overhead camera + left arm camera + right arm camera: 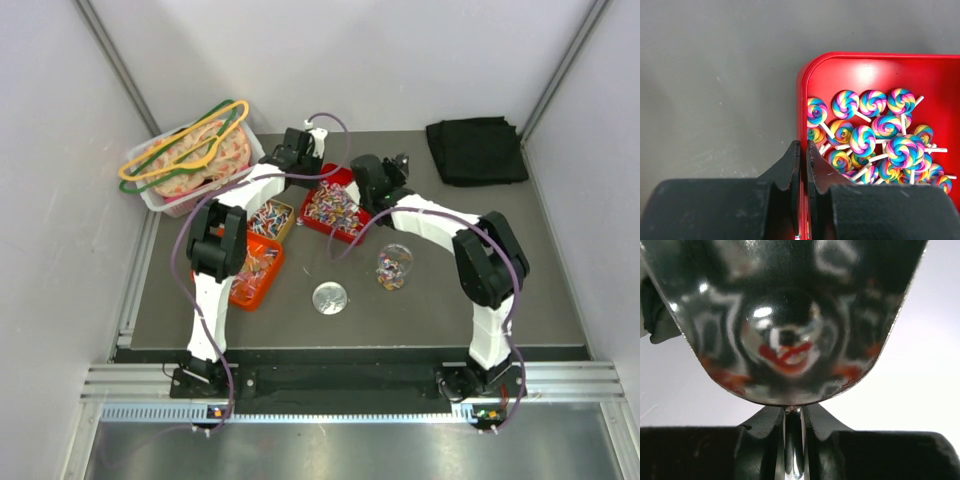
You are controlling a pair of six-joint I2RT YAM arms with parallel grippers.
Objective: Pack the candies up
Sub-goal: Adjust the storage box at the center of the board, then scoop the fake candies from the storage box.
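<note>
A red tray sits mid-table. Left of it we see a clear bin (pixel 172 205) of pink-orange items with hangers, then an orange tray (pixel 250 296) and a tan tray (pixel 290 212), partly hidden under the left arm. Only the left wrist view shows the candies (pixel 865 135) as swirled lollipops in the red tray (pixel 880 75), with the left gripper (pixel 803 150) pinched tight on its wall. The right gripper (pixel 793 412) clamps a shiny scoop (pixel 790 315) by the handle, and the scoop fills that camera. Rightward lie a round lid (pixel 329 298), a jar (pixel 393 267) holding more candies, and a black cloth (pixel 477 150).
</note>
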